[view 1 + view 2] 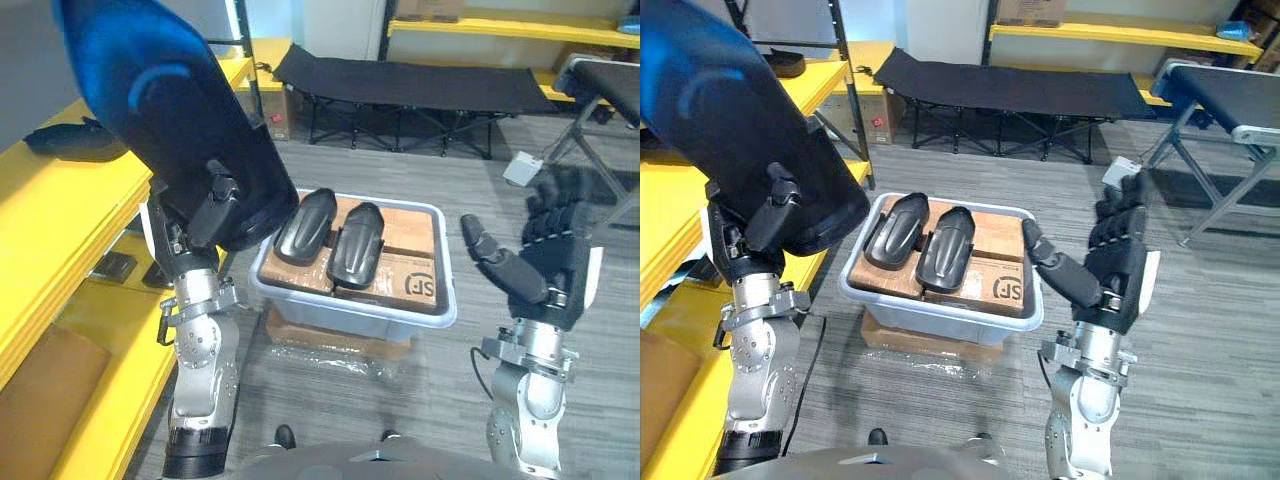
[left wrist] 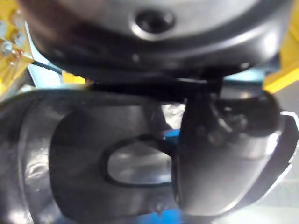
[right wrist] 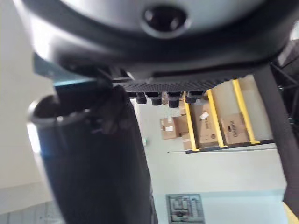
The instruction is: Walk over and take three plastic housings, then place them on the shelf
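Observation:
My left hand (image 1: 205,215) is raised at the left, shut on a large black plastic housing (image 1: 170,110) that stands tilted in front of the yellow shelf (image 1: 50,220). In the left wrist view the thumb (image 2: 219,154) presses on the housing's (image 2: 70,154) glossy inside. Two more black housings (image 1: 305,225) (image 1: 357,243) lie side by side on cardboard boxes in a grey bin (image 1: 350,315) on the floor. Another dark housing (image 1: 70,140) rests on the shelf's top board. My right hand (image 1: 555,260) is open, palm facing left, right of the bin, holding nothing.
The bin stands on a flat plastic-wrapped carton (image 1: 330,340). A black folding cot (image 1: 400,85) stands behind it, and a small white box (image 1: 522,168) lies on the floor at the right. More yellow shelves (image 1: 1120,35) with cartons line the back wall.

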Controlling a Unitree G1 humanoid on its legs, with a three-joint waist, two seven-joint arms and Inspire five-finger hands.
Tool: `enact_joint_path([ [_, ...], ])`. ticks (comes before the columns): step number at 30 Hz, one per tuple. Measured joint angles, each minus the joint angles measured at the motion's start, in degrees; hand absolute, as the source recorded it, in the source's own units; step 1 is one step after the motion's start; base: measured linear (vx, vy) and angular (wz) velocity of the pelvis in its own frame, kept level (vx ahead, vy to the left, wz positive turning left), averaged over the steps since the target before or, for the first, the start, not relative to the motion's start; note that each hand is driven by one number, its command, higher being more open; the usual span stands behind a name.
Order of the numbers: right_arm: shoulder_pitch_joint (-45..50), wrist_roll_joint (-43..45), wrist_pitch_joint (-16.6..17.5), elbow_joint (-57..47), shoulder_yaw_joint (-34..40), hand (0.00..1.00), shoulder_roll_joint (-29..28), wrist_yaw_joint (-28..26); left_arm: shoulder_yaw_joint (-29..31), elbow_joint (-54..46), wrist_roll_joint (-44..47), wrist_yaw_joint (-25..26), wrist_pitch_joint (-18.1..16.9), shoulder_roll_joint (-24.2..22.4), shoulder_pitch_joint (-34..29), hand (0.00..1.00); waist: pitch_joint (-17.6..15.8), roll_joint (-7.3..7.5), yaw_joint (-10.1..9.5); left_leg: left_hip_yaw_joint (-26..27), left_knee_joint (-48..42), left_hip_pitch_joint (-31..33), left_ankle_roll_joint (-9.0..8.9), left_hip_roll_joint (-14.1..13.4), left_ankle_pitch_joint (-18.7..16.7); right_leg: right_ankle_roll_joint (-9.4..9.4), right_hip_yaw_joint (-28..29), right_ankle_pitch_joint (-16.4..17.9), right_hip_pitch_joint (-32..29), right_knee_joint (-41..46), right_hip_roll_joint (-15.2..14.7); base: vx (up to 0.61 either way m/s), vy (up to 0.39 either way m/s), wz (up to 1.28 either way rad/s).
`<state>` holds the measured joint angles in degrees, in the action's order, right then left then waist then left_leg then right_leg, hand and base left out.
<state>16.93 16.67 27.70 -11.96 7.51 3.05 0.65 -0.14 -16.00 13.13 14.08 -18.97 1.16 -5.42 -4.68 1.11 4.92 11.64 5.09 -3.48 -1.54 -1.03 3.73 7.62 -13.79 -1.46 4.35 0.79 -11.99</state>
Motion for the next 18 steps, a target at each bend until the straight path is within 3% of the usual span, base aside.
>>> enact_joint_path([
  [3, 3.0, 0.8, -4.8, 0.5, -0.3, 1.00, -1.3, -3.1, -1.7, 0.0, 1.1, -2.6, -0.1, -0.2, -2.5, 0.00, -0.1, -0.29, 0.20, 0.6, 0.0, 0.0, 0.07, -0.1, -0.1, 0.13, 0.2, -0.1, -0.3, 0.0, 0.0, 0.03, 0.003, -0.11],
  [10, 3.4, 6.5, -8.8, 4.9, -0.7, 1.00, -1.4, -7.3, 0.9, 0.0, 3.0, -2.3, 0.3, -0.7, -9.1, 0.00, -0.6, -1.23, -0.62, -2.5, 0.0, 1.1, 0.12, 0.2, 0.0, 0.16, -2.6, 0.0, 0.5, -0.5, -0.1, 0.01, -0.004, 0.17],
  [15, 0.8, 3.8, -10.8, 9.1, -4.8, 1.00, -0.4, -9.9, 6.2, -2.9, 3.0, -0.9, 1.8, -1.5, -12.3, 0.00, -0.8, -1.45, -3.84, -8.2, 0.0, 2.3, -0.09, 0.8, 1.0, 0.16, -8.6, 0.4, 2.9, -0.9, -0.3, 0.00, -0.017, 0.62],
  [18, -3.5, 1.7, -10.9, 11.7, -8.8, 1.00, 1.5, -10.1, 10.1, -5.1, 3.0, -1.7, 1.9, -1.8, -15.5, 0.00, -1.0, -1.43, -6.87, -11.5, 0.0, 2.6, -0.16, 1.2, 1.8, 0.03, -12.2, 0.9, 4.8, -0.9, -0.2, -0.02, -0.016, 0.60],
])
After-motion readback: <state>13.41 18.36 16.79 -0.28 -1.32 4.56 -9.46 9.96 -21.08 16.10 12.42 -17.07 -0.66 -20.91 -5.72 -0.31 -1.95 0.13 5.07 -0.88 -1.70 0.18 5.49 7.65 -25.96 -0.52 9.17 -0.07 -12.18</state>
